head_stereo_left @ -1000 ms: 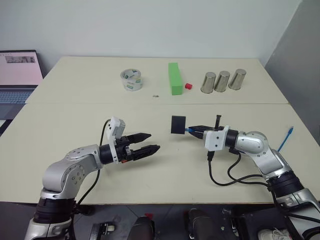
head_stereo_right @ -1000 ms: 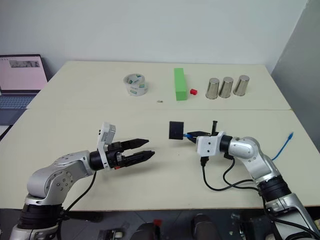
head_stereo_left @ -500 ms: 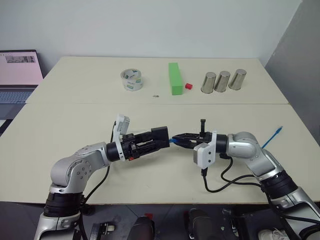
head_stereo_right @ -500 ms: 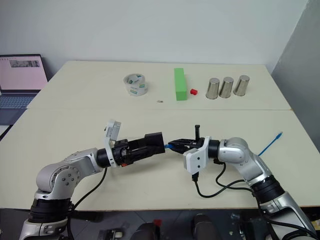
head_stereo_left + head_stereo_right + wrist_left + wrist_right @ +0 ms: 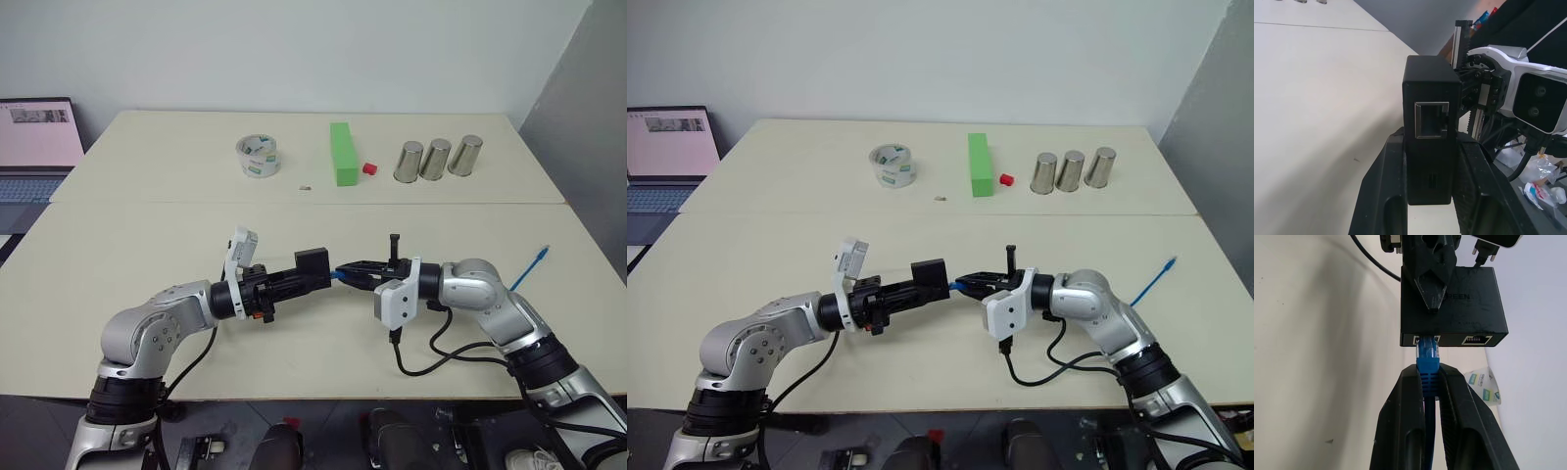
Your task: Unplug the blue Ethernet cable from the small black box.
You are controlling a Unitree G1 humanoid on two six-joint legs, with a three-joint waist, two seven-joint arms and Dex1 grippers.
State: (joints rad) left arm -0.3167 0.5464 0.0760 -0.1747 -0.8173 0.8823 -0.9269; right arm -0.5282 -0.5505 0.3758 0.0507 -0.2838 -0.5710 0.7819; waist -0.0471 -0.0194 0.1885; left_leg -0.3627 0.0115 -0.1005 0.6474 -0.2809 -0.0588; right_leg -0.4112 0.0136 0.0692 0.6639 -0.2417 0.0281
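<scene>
The small black box (image 5: 312, 262) hangs above the middle of the table, with my left gripper (image 5: 315, 278) shut on it from the left. In the left wrist view the box (image 5: 1430, 147) sits clamped between both fingers (image 5: 1382, 196), an empty port facing the camera. The blue Ethernet cable (image 5: 1427, 360) is plugged into one of two ports on the box's (image 5: 1469, 308) opposite face. My right gripper (image 5: 343, 271) is shut on the blue plug just right of the box. The cable's free end (image 5: 536, 258) sticks up past my right arm.
At the back of the table (image 5: 137, 245) are a tape roll (image 5: 257, 157), a long green block (image 5: 341, 153), a small red cube (image 5: 369, 168) and three metal cups (image 5: 436, 158). A laptop (image 5: 34, 147) stands at the far left.
My left gripper, open and away from the box a second ago, has met it and shut on it. My right gripper carried box and plug to the left.
</scene>
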